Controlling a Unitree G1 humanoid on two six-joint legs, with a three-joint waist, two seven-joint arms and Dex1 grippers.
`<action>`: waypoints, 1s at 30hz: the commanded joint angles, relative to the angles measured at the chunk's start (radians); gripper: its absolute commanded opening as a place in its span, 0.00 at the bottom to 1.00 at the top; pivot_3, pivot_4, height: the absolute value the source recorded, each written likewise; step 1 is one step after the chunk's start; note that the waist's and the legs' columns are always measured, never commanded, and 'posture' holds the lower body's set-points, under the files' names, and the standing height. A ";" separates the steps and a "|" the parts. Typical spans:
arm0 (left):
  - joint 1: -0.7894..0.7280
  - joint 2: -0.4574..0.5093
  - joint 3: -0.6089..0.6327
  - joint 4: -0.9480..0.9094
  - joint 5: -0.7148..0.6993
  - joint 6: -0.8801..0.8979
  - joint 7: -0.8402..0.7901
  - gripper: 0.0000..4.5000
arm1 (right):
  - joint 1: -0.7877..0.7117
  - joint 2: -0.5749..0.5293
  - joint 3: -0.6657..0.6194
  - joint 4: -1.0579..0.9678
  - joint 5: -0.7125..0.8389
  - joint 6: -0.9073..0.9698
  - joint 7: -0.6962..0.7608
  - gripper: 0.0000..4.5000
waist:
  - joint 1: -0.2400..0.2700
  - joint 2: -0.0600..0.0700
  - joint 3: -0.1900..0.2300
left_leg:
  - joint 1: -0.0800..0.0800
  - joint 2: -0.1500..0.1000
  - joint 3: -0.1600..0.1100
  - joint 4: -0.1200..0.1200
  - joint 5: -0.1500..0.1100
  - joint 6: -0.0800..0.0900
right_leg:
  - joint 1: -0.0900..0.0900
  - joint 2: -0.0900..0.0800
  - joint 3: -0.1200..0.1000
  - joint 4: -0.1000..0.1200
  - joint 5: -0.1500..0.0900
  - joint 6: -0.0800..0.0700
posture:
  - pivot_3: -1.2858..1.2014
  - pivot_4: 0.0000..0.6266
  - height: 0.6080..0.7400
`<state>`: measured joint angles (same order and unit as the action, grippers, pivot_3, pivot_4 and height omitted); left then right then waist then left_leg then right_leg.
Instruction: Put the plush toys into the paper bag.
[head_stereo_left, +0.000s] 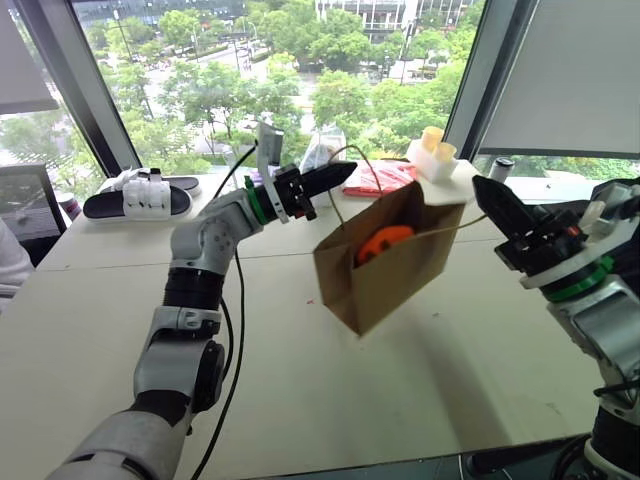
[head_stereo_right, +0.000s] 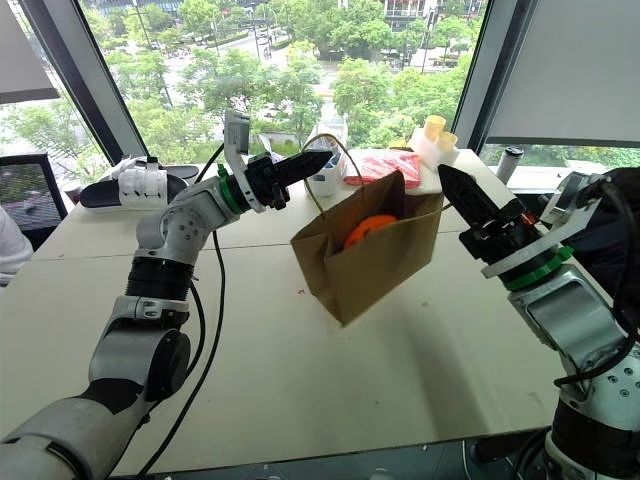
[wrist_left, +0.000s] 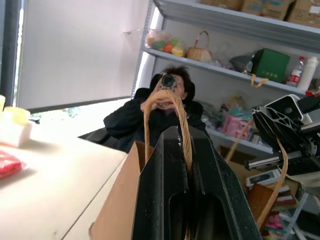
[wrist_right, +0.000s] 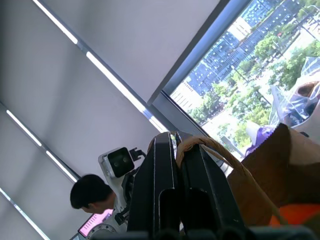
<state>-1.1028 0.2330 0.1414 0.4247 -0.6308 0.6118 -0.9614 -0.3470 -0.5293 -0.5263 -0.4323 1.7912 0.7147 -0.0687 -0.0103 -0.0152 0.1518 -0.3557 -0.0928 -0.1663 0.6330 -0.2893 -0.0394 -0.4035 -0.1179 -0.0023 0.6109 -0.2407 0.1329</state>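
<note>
the left gripper's two black fingers are closed on a tan cord loop handle that arches over their tips. just beside them rises the brown kraft paper bag, above a pale tabletop. the right gripper holds a second cord handle. behind, a dark-clothed person raises a camera before metal shelves bearing a woven basket and a green box.

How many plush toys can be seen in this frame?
1: the orange plush toy sits inside the paper bag, which hangs by its cord handles from the left pincer and right pincer. The bag's walls may hide another.
</note>
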 joint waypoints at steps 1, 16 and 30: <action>0.015 -0.001 0.014 -0.063 -0.025 0.020 0.020 0.00 | 0.011 -0.002 0.004 -0.001 0.026 -0.041 -0.001 0.00 | -0.001 0.000 0.000 | 0.000 0.000 0.000 0.000 0.000 0.000 | 0.000 0.000 0.000 0.000 0.000 0.000 | 0.52 0.24 1.00; 0.057 -0.008 -0.023 0.027 0.055 -0.009 0.077 0.00 | 0.028 -0.025 0.109 0.087 -0.193 -0.047 -0.052 0.65 | -0.001 0.000 0.000 | 0.000 0.000 0.000 -0.001 0.000 -0.001 | -0.001 0.000 0.000 0.000 0.000 0.000 | 0.52 0.24 1.00; 0.086 0.063 0.068 0.008 -0.026 0.055 0.026 0.76 | 0.214 -0.088 0.043 -0.130 -0.103 0.000 0.175 1.00 | -0.002 0.000 0.000 | 0.000 0.000 0.000 -0.001 -0.001 0.001 | -0.001 0.000 0.000 0.000 0.000 0.000 | 0.52 0.24 1.00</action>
<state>-1.0251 0.2704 0.1798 0.4898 -0.6227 0.6480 -0.9063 -0.1610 -0.6059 -0.4471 -0.4937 1.6459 0.7119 0.0508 -0.0124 -0.0150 0.1517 -0.3553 -0.0926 -0.1660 0.6319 -0.2900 -0.0380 -0.4043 -0.1174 -0.0021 0.6105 -0.2406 0.1328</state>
